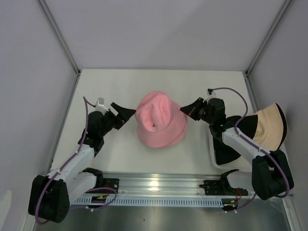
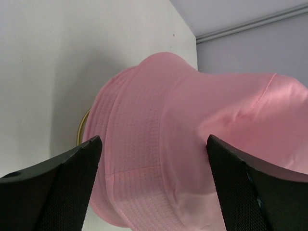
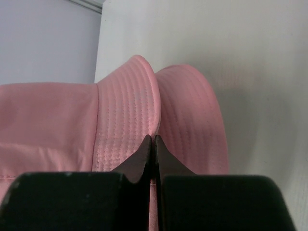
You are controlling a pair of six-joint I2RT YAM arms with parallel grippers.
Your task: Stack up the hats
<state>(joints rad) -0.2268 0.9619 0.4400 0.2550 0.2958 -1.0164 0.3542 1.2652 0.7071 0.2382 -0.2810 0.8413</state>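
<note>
Fingers [image 1: 126, 112] flank pink hats [image 1: 160, 122] — tray [image 1: 212, 156] right.

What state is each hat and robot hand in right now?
Pink hats: stacked, crowns up, mid-table.
Black hat: at the right, partly covered.
Beige hat: lying partly over it.
Left hand: open, beside the pink stack.
Right hand: shut, tips at a pink brim.

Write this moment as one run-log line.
left fingers: open, beside pink hats | right fingers: shut, at their brim | beige hat, black hat: far right, not yet on pink
</note>
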